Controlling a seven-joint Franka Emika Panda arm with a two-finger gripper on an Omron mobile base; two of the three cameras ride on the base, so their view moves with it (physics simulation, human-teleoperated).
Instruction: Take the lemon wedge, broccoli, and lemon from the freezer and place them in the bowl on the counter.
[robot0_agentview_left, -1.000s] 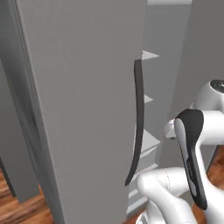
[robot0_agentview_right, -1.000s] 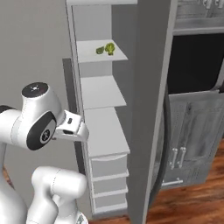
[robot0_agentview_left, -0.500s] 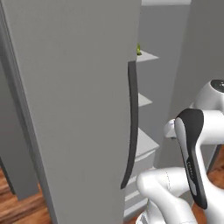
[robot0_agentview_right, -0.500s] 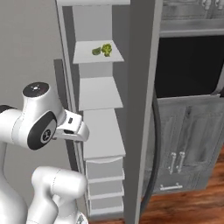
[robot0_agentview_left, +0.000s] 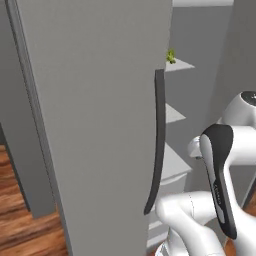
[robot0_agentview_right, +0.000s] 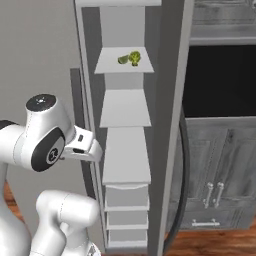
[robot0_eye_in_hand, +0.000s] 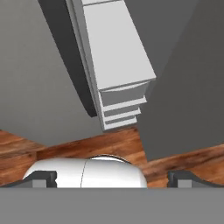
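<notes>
The freezer stands open, its pale shelves running down to several drawers. High up on one shelf sit the leafy green broccoli and, just left of it, a pale yellow-green lemon wedge. A bit of the broccoli peeks past the door edge. My gripper hangs low, well below that shelf, looking down at the drawers and wooden floor. Its fingertips are wide apart with nothing between them, so it is open. The lemon, bowl and counter are out of view.
The big grey freezer door with its dark curved handle stands close on my left. A second door stands edge-on on the right. Dark wood-grain cabinets and a black recess lie beyond it.
Both base views have shifted, so the base has moved: the doors look more upright and the shelves face me more squarely. The arm holds its pose and the gripper stays open.
</notes>
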